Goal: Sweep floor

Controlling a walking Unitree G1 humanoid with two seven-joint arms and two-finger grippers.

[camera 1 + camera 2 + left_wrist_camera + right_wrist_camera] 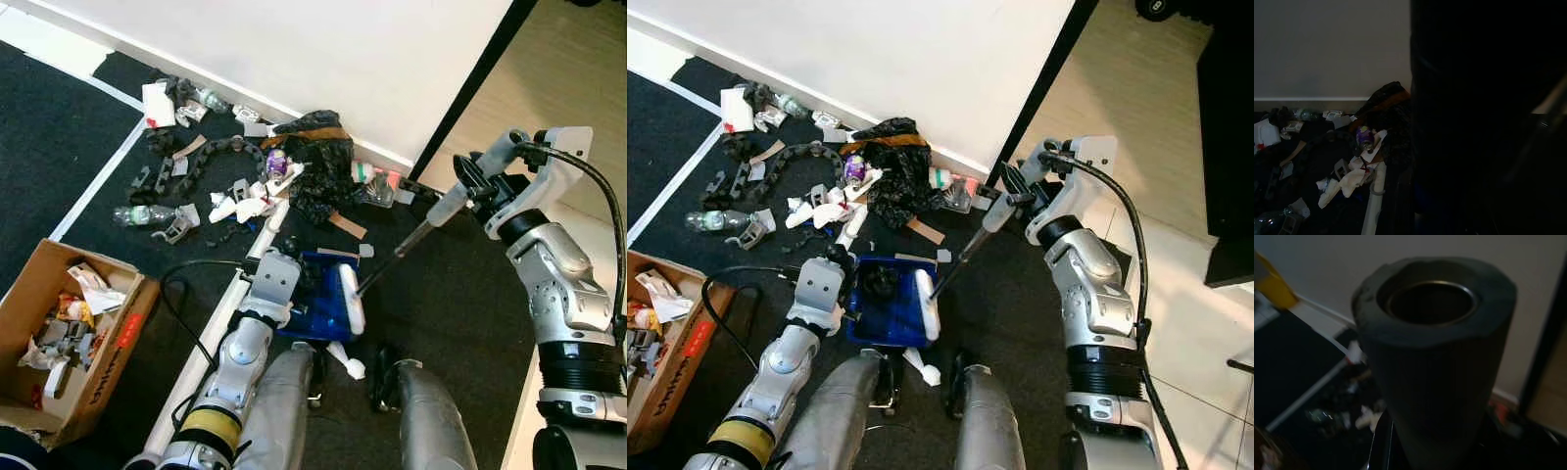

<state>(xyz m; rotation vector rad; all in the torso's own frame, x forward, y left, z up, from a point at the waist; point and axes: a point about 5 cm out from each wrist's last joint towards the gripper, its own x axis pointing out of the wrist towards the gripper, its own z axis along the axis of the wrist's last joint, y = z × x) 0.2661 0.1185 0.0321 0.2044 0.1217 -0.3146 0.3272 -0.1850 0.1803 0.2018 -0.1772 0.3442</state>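
A blue dustpan (pixel 315 305) lies on the dark carpet just before my feet, and my left gripper (pixel 286 294) is shut on its upright black handle. A black scrap (pixel 882 282) lies inside the pan. My right gripper (pixel 466 192) is shut on the grey foam grip of a broom handle (pixel 392 257), which slants down to the white brush head (pixel 351 299) at the pan's right edge. The handle's hollow top (pixel 1432 301) looms close in the right wrist view. Beyond the pan a rubbish pile (pixel 245 186) spreads along the wall.
The pile holds a black bag (pixel 318 162), a black cable chain (pixel 220 152), plastic bottles (pixel 142 215), white paper and a purple cup (pixel 276 162). A cardboard box (pixel 122 338) of rubbish stands at left. A white strip (pixel 211 348) lies on the floor. Light floor tiles (pixel 1195 294) lie beyond the black door frame (pixel 470 88).
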